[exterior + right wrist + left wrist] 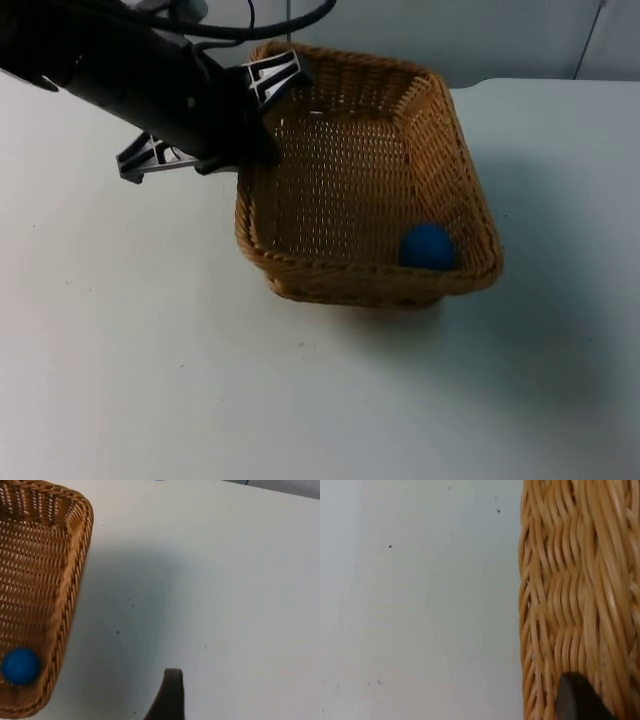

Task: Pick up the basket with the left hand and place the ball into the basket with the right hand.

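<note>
White table (150, 380) running back to a grey wall, and right in the middle of it sits the wicker basket (340, 170). The blue ball (427, 246) is already inside, tucked into the basket's near right corner against the wall; that resting spot suggests the floor tips that way. From the right wrist view the ball (20, 665) sits snug in that same corner of the basket (45, 580).

Left gripper (262, 105) is at the basket's far left rim, black arm coming in from the left, one finger over the inside of the wall and the rest outside, so it looks clamped on the rim. Gripping the rim makes sense: it is the one thin edge the fingers can pinch. Close up, the weave (575, 595) runs right beside the fingertip (577, 700).

Right gripper (167, 695) hangs over bare table to the right of the basket, well apart from it, nothing in it; how far its fingers are parted I cannot tell. By my reading the drop is done and this arm waits.
</note>
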